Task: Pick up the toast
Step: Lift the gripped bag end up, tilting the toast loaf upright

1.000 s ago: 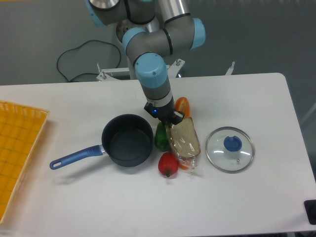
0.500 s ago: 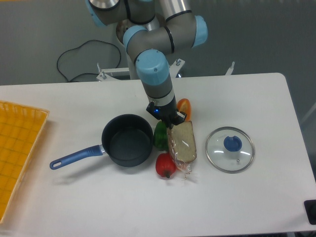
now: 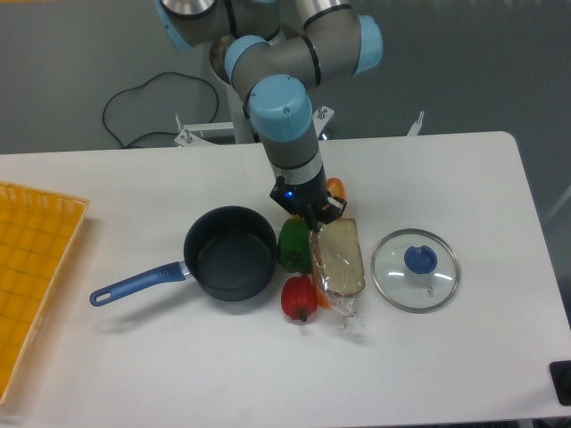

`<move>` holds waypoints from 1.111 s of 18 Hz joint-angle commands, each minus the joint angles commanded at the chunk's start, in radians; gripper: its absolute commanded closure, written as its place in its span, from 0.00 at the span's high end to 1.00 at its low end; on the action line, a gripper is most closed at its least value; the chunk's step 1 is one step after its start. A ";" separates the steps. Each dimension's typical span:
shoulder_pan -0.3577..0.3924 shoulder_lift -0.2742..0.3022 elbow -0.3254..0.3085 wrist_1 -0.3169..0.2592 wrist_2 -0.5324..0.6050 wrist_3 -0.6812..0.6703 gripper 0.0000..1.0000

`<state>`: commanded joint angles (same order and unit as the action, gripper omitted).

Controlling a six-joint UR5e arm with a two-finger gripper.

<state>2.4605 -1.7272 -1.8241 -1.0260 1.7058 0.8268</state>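
Gripper (image 3: 314, 221) is clamping the top edge of the toast (image 3: 338, 259), w/ the slice in its crinkly wrap hanging down just right of the pot (image 3: 230, 252). Green pepper (image 3: 293, 246) is sitting btwn pot and toast, red pepper (image 3: 301, 298) below it, carrot peeking out behind the gripper. Glass lid (image 3: 416, 269) is lying further right of the pot, past the toast; yellow tray (image 3: 31, 267) far left of the pot.

toast (image 3: 339, 259) lifted higher and shifted right, fingers (image 3: 318, 220) clamped, carrot mostly hidden
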 joint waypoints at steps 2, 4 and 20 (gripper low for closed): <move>0.008 -0.002 0.034 -0.040 -0.002 0.011 0.14; 0.011 -0.003 0.072 -0.087 -0.008 0.015 0.14; 0.095 -0.011 0.212 -0.339 -0.110 0.273 0.14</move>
<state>2.5556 -1.7380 -1.6122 -1.3652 1.5953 1.0998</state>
